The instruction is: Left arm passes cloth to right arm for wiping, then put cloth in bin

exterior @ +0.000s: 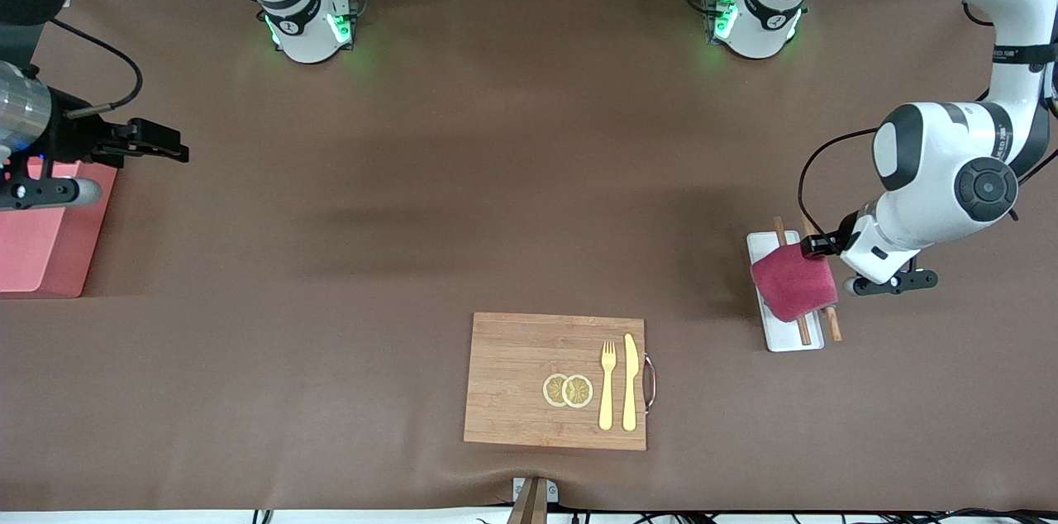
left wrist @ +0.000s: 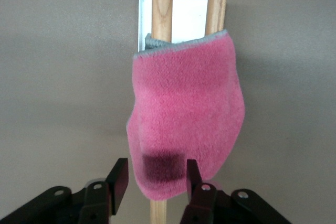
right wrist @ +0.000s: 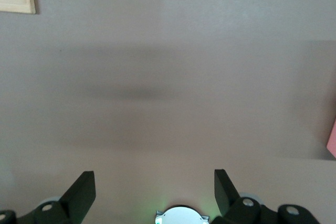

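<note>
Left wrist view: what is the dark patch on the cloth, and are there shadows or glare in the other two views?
Left wrist view: the dark patch low on the cloth sits between the left gripper fingers and looks like shadow. Right wrist view: soft broad shadow bands on bare table, right gripper wide open. Front view: green glow at both bases, a faint shadow band, no glare.

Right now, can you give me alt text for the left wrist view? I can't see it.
The left gripper has its fingers on either side of the near edge of the cloth, not yet pinched. The cloth drapes over two wooden sticks that lie across a white tray on the brown table.
</note>
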Action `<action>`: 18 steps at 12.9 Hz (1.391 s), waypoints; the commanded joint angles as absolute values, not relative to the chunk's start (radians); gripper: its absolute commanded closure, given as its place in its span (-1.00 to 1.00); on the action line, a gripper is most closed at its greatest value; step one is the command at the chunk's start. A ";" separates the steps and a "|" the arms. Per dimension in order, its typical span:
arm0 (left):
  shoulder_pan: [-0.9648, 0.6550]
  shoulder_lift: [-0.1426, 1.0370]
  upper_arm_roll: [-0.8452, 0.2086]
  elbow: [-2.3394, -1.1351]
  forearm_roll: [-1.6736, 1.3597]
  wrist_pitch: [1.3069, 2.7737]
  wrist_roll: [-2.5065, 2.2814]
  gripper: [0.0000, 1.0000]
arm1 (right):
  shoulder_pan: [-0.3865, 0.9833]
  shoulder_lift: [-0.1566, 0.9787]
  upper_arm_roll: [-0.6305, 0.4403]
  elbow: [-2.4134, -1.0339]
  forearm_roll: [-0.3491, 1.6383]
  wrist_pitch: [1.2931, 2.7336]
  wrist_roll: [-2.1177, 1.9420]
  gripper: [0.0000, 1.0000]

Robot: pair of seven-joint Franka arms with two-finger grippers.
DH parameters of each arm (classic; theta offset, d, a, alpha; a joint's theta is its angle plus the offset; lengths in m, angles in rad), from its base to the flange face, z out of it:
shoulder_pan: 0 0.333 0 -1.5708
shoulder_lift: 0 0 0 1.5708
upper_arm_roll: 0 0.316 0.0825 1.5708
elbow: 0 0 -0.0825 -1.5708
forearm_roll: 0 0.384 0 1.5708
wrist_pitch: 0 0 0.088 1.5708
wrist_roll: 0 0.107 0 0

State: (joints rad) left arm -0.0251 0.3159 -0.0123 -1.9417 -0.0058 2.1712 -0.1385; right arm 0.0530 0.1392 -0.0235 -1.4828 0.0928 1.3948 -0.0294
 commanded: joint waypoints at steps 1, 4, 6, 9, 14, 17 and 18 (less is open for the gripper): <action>-0.025 0.322 -0.012 -1.945 -0.012 2.191 -0.146 0.01 | 0.127 0.213 -0.032 -1.457 0.098 1.391 -0.028 -1.00; -0.025 0.328 -0.012 -1.944 -0.012 2.201 -0.146 0.19 | 0.146 0.258 -0.032 -1.445 0.098 1.423 -0.028 -1.00; -0.023 0.331 -0.012 -1.944 -0.012 2.201 -0.146 0.26 | 0.175 0.299 -0.031 -1.445 0.101 1.501 -0.026 -1.00; -0.025 0.334 -0.012 -1.940 -0.012 2.201 -0.146 0.41 | 0.202 0.356 -0.034 -1.447 0.138 1.583 -0.029 -1.00; -0.025 0.339 -0.012 -1.937 -0.012 2.201 -0.146 0.83 | 0.186 0.356 -0.037 -1.479 0.256 1.528 0.032 -1.00; -0.026 0.339 -0.012 -1.934 -0.012 2.201 -0.146 1.00 | 0.189 0.354 -0.035 -1.479 0.296 1.499 0.207 -1.00; -0.026 0.339 -0.014 -1.934 -0.012 2.201 -0.146 1.00 | 0.190 0.354 -0.034 -1.480 0.304 1.491 0.236 -1.00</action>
State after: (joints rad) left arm -0.0253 0.3237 -0.0124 -1.9358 -0.0058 2.1867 -0.1385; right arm 0.1925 0.3564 -0.0390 -1.4799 0.2756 1.5088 0.1592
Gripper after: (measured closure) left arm 0.960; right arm 0.000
